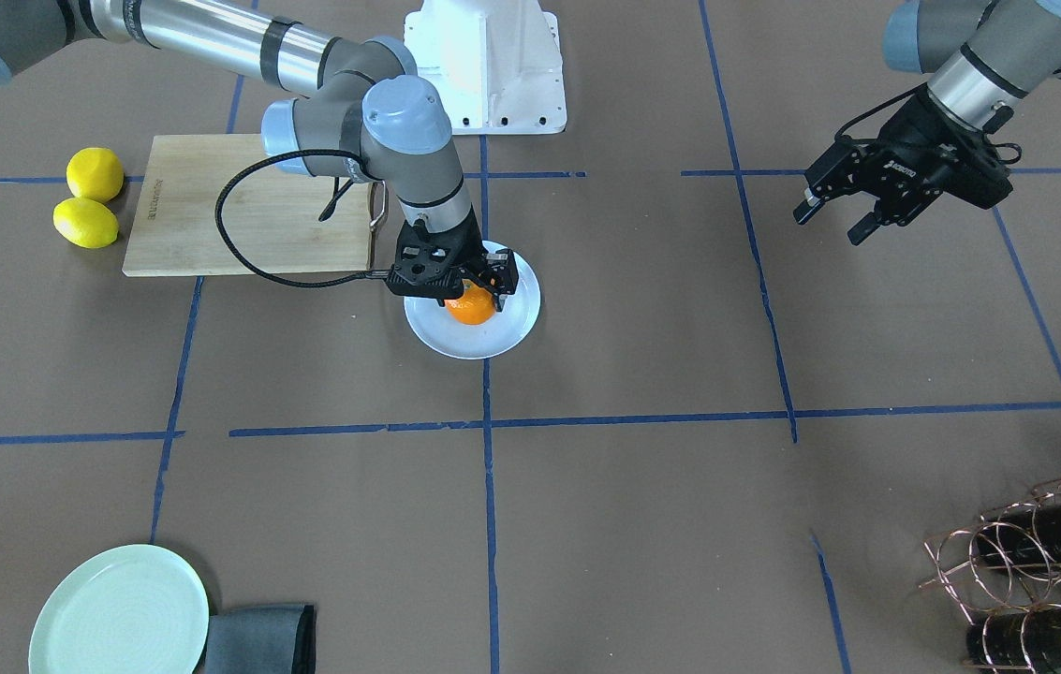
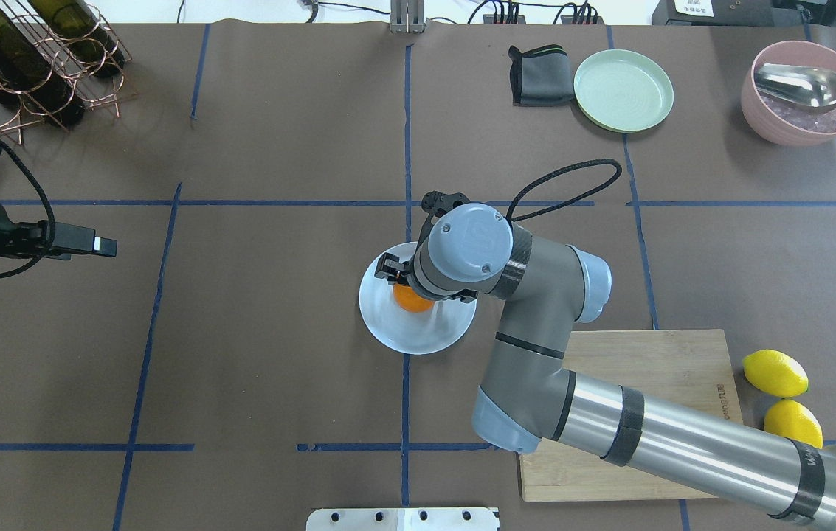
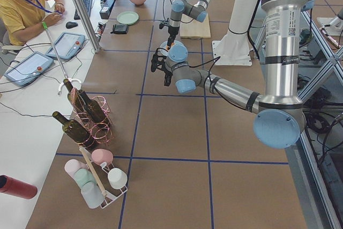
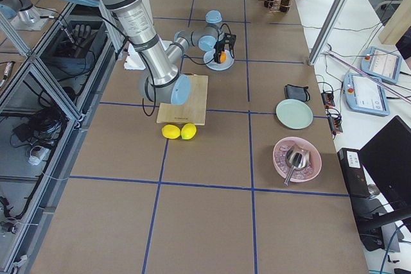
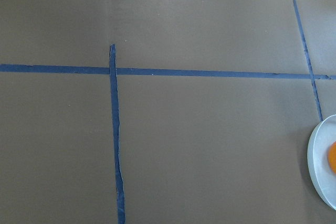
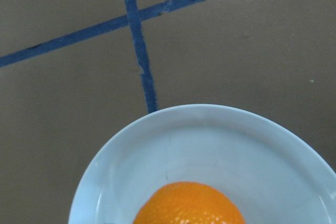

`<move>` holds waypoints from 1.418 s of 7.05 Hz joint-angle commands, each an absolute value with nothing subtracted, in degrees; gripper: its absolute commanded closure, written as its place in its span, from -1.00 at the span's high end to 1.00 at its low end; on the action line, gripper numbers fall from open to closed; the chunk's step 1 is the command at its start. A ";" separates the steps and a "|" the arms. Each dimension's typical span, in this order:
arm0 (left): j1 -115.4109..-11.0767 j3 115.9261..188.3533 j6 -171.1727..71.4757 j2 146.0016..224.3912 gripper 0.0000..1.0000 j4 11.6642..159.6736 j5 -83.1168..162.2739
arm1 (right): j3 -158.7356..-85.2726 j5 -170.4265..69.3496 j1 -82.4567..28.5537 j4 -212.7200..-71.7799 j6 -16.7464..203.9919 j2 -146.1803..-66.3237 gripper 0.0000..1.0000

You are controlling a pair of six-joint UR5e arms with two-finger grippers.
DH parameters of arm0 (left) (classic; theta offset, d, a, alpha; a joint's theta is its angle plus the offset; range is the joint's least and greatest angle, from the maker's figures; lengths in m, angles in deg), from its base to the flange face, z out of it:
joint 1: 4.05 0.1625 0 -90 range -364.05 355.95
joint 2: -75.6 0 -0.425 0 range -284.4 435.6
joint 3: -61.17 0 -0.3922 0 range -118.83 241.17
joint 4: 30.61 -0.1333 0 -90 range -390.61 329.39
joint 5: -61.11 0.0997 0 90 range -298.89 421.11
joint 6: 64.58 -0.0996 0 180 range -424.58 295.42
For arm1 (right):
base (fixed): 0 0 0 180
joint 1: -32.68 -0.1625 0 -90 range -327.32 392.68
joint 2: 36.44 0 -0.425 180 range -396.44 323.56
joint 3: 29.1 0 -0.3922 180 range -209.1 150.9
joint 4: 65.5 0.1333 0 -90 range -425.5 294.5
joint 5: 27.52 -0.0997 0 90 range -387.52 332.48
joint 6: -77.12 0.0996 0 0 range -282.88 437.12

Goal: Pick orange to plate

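White plate (image 1: 469,342) carries the orange (image 1: 472,312); right gripper (image 1: 470,300) directly above.
I find the fruit centre frame, between the jaws, which straddle it from overhead; whether they clamp or clear it I cannot tell. The left gripper (image 1: 832,223) hangs open, upper right, well apart.

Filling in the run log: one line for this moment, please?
right tool straddles orange | orange on white plate | grip unclear | left tool open, away from plate
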State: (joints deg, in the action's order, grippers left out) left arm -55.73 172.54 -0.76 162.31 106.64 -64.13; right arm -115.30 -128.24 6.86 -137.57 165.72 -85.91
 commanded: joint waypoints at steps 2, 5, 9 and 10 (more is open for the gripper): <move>-55.81 172.27 -4.34 160.95 0.82 106.59 -64.13 | -128.96 -137.06 0.38 -137.75 165.28 -95.10 1.00; -61.93 167.37 -24.33 157.43 0.82 106.59 -64.22 | -138.59 -157.36 -18.75 -137.66 150.59 -110.48 1.00; -80.20 155.50 -53.95 157.60 0.80 103.36 -74.39 | -132.31 -166.12 -45.04 -146.57 95.83 -127.65 1.00; -84.16 155.91 -60.04 158.04 0.80 96.37 -74.68 | -130.37 -166.12 -50.24 -151.06 85.92 -127.85 1.00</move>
